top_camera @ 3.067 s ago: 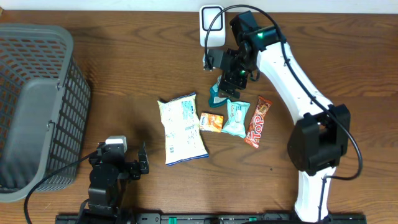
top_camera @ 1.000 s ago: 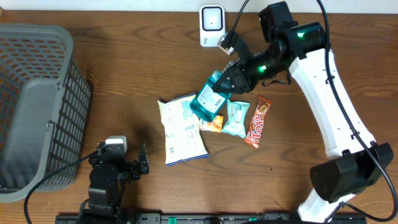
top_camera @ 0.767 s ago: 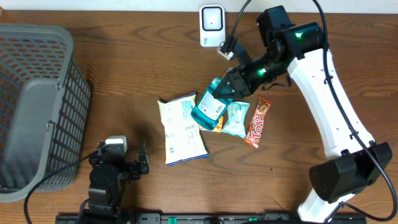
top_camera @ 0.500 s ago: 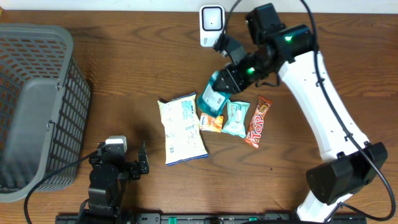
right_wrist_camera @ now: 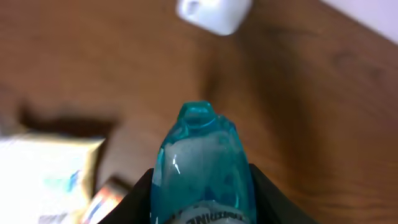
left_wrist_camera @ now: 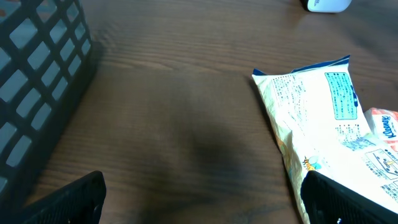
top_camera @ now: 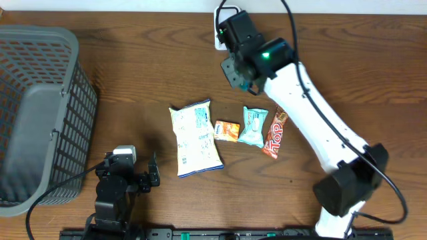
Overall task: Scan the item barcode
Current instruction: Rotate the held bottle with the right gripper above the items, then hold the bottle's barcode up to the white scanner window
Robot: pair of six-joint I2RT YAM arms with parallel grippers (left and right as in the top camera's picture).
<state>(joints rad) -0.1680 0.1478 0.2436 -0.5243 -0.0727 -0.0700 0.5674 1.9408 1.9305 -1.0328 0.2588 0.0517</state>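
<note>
A clear teal bottle (right_wrist_camera: 200, 155) with a white label at its base fills the right wrist view, and my right gripper (right_wrist_camera: 202, 182) is shut on it, one black finger against each side. It hangs above the wood, its top pointing toward the white scanner (right_wrist_camera: 214, 12) just beyond. From overhead the right gripper (top_camera: 238, 72) sits just below the scanner (top_camera: 220, 30), which the arm partly covers; the bottle is mostly hidden there. My left gripper (left_wrist_camera: 202, 200) rests open low over the table, nothing between its fingers.
A pale yellow snack bag (top_camera: 193, 140), a small orange packet (top_camera: 228, 130), a teal tissue pack (top_camera: 253, 127) and a red bar (top_camera: 275, 133) lie mid-table. A grey mesh basket (top_camera: 73, 87) stands at the left. The left gripper (top_camera: 143, 179) is near the front edge.
My right arm has carried the teal bottle from above the snack items up toward the scanner. The left arm has not moved.
</note>
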